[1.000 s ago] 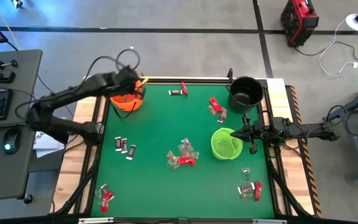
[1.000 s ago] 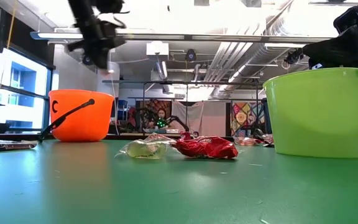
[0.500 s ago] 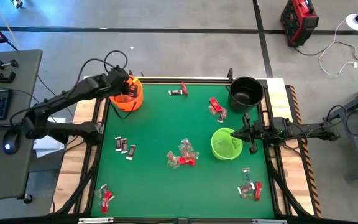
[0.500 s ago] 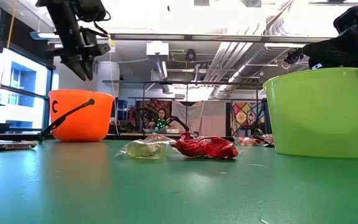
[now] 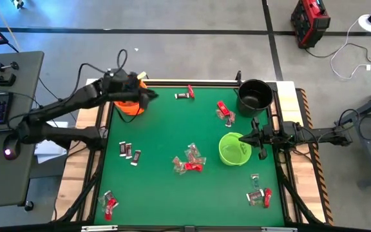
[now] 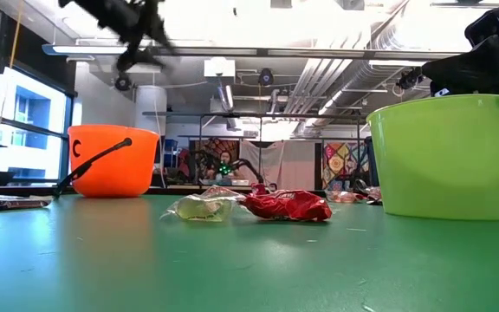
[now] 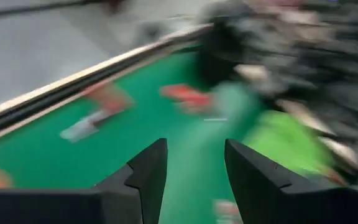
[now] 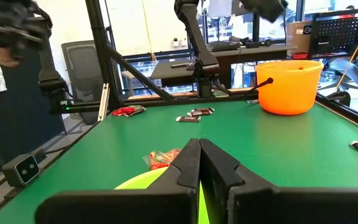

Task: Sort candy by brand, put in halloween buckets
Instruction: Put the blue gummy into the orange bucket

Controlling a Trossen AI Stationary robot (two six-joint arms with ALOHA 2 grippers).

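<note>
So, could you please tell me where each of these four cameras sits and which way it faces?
High view: overhead, looking straight down on the green table; both arms show.
Low view: at table-top height, level across the table into the room; the lime green bucket is near.
Left wrist view: on the left arm, over the table; its open left gripper shows.
Right wrist view: on the right arm, looking across the table; its shut right gripper shows.
Shared: the orange bucket appears in the low and right wrist views.
</note>
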